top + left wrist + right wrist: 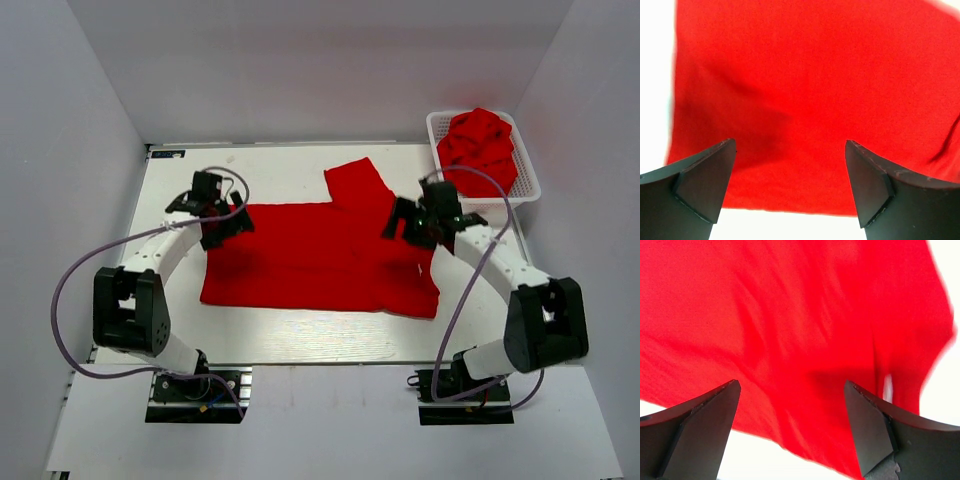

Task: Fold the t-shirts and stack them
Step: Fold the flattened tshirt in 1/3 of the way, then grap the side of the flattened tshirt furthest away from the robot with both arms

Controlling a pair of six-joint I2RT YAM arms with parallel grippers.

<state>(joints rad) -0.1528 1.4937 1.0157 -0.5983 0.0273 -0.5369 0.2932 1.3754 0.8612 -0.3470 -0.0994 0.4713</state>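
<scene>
Progress on the task looks small to us. One t-shirt (320, 255) lies spread on the table (300, 340), between the two arms. It is mostly flat, with one sleeve pointing to the far side and some wrinkles near its right end. We cannot tell if any fold is already made in it. To us it looks like an open shirt and not a finished packet. The other t-shirts (480, 145) are a crumpled heap in the white basket (530, 190) at the far right corner, not folded. We see no stack of folded shirts anywhere.

The left gripper (228, 222) hangs over the left end of the spread shirt. Its jaws are wide apart and there is nothing between them. The right gripper (402, 222) hangs over the right end, near the sleeve, also fully spread and empty. In both wrist views the red cloth lies under the fingers, not pinched.

So we judge that almost all the work is left: folding this shirt, then taking each shirt from the basket, folding it and stacking.
</scene>
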